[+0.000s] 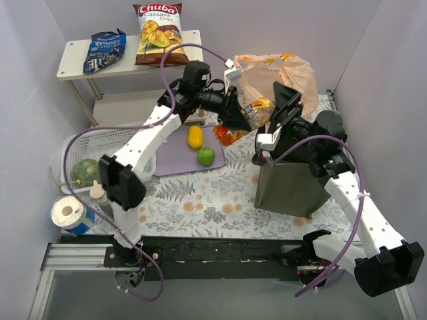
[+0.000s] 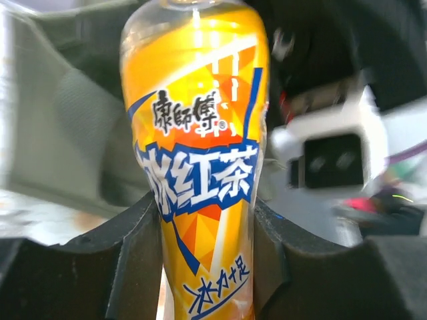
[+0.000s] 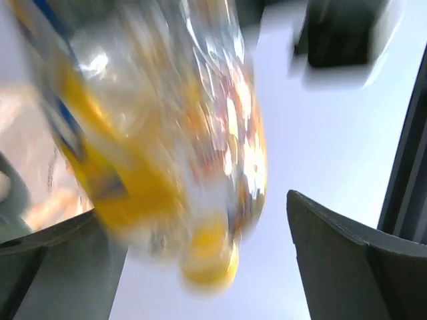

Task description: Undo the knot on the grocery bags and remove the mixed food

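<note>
The orange drink bottle (image 2: pixel 200 133) with its blue-and-white label stands pinched between my left gripper's (image 2: pixel 205 203) fingers, which are shut on it. From above, the left gripper (image 1: pixel 235 117) holds the bottle (image 1: pixel 253 107) in the air just in front of the peach-orange grocery bag (image 1: pixel 273 75). My right gripper (image 1: pixel 275 107) is beside it. In the right wrist view the right gripper (image 3: pixel 193 213) is open, with the blurred bottle (image 3: pixel 153 133) near one finger and a gap to the other. No knot can be made out.
A yellow fruit (image 1: pixel 195 137) and a green fruit (image 1: pixel 206 157) lie on a lilac mat (image 1: pixel 173 163). A melon (image 1: pixel 85 170) sits in the white basket (image 1: pixel 73 143). The chips bag (image 1: pixel 158 33) and a dark-blue snack bag (image 1: pixel 103 50) rest on the shelf. An olive tote (image 1: pixel 287 190) stands under the right arm.
</note>
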`<action>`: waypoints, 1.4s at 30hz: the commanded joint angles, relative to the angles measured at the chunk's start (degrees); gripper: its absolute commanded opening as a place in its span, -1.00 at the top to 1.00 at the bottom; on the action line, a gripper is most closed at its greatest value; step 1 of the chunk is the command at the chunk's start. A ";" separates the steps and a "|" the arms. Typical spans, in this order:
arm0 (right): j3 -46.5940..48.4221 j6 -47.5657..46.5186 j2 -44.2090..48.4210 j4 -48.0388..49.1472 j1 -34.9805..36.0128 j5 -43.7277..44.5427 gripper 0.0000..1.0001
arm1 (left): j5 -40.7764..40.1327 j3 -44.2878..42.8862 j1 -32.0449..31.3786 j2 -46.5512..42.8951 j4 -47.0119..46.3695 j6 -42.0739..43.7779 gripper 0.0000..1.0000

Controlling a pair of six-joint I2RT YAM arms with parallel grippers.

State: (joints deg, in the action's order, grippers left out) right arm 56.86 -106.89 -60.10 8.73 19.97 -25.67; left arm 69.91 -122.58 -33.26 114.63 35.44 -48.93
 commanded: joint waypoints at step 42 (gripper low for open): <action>9.15 14.96 -0.55 -8.46 -1.69 35.68 -0.96 | -84.41 55.36 16.82 1.11 -114.87 16.93 1.00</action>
State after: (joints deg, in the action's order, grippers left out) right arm 62.67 -91.13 -60.58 1.13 17.78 5.96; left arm -17.34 -58.89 -17.47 112.99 -64.47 -31.99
